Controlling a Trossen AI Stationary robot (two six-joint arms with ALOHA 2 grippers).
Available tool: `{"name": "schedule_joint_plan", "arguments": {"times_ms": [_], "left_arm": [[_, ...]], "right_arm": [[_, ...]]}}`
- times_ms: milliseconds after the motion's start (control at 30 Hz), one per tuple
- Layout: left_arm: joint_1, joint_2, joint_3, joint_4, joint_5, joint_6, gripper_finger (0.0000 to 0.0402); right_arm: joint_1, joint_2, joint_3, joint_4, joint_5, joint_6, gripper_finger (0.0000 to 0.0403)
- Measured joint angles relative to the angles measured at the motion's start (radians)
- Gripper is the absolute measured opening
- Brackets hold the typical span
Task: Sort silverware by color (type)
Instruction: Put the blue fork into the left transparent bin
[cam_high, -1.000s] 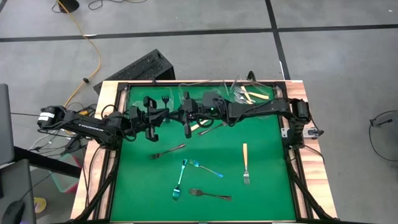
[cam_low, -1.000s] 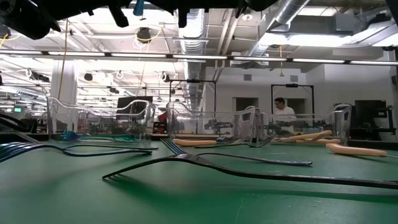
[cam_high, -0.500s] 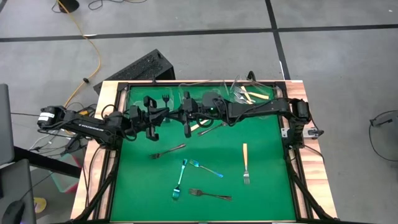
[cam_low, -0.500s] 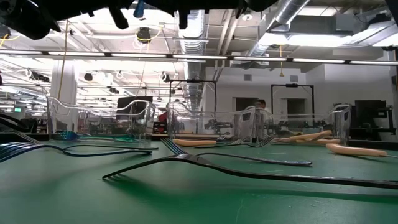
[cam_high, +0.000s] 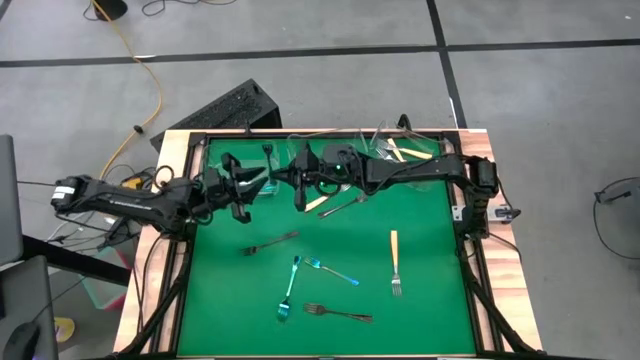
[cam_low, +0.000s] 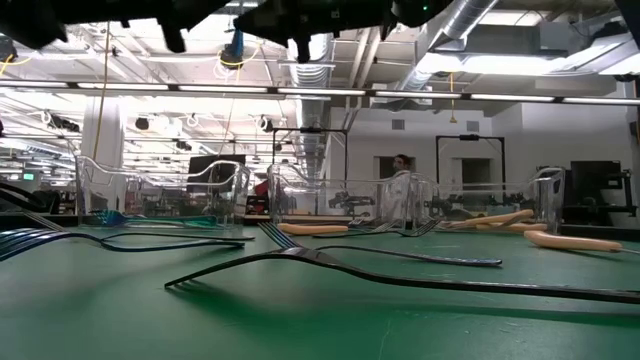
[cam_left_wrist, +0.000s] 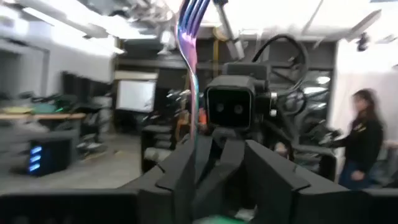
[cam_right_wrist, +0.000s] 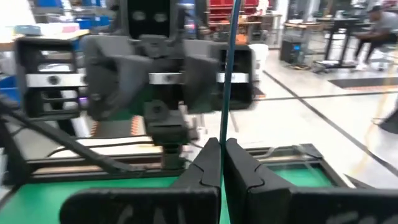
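Teal fork (cam_right_wrist: 231, 74) in right gripper (cam_right_wrist: 222, 163)

— What is the table (cam_high: 430, 300) covered with?
— A matt green mat, felt-like, inside a pale wooden frame (cam_high: 500, 270) with visible grain.
— And the forks?
— Polished metal. The iridescent blue-teal fork (cam_left_wrist: 189, 43) gleams pink and blue; the dark grey-black fork (cam_low: 400, 275) is glossy; the cream-handled fork (cam_high: 395, 260) looks satin.
— The tubs?
— The clear plastic tub (cam_low: 160, 190) is smooth and shiny.
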Motion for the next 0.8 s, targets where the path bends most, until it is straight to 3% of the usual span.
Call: {"name": "schedule_joint_plan", "arguments": {"times_ms": [167,400,800], "left_arm": [[0.000,-0.168,0.000,-0.233,-0.114,-0.049,0.0164],[0.000,-0.334,0.000,-0.379,-0.099,-0.111,0.0173],[0.000,-0.401,0.000,-0.381,-0.042,-0.107,0.0173]], "right_arm": [[-0.038,0.000,0.000,-0.007,0.074,0.000,0.0021],[-0.098,0.038,0.035,-0.109,0.120,-0.031,0.0021],[-0.114,0.343,0.453,-0.363,0.116,-0.128,0.0021]]}}
